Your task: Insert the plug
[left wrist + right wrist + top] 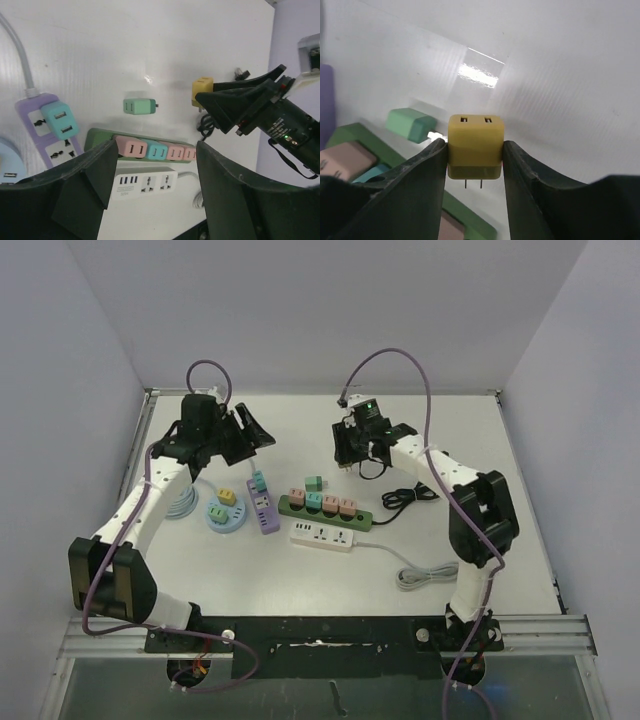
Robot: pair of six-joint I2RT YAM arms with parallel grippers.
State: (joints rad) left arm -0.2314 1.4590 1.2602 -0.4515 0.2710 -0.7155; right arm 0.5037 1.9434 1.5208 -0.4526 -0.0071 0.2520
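A yellow plug (475, 131) hangs in the air above the table with its two prongs pointing down, and my right gripper (474, 150) is shut on its sides. The left wrist view shows the same yellow plug (202, 91) at the tips of those black fingers. It hovers behind the green power strip (325, 508), which carries pink and teal plugs. A loose green plug (313, 483) lies on its side just behind that strip. My left gripper (250, 430) is raised at the back left, open, with nothing between its fingers.
A white power strip (323, 536) lies in front of the green one. A purple strip (265, 512) with a teal plug and a round blue socket hub (227, 516) sit to the left. A black cable (405, 498) and a grey cable (420, 575) lie to the right.
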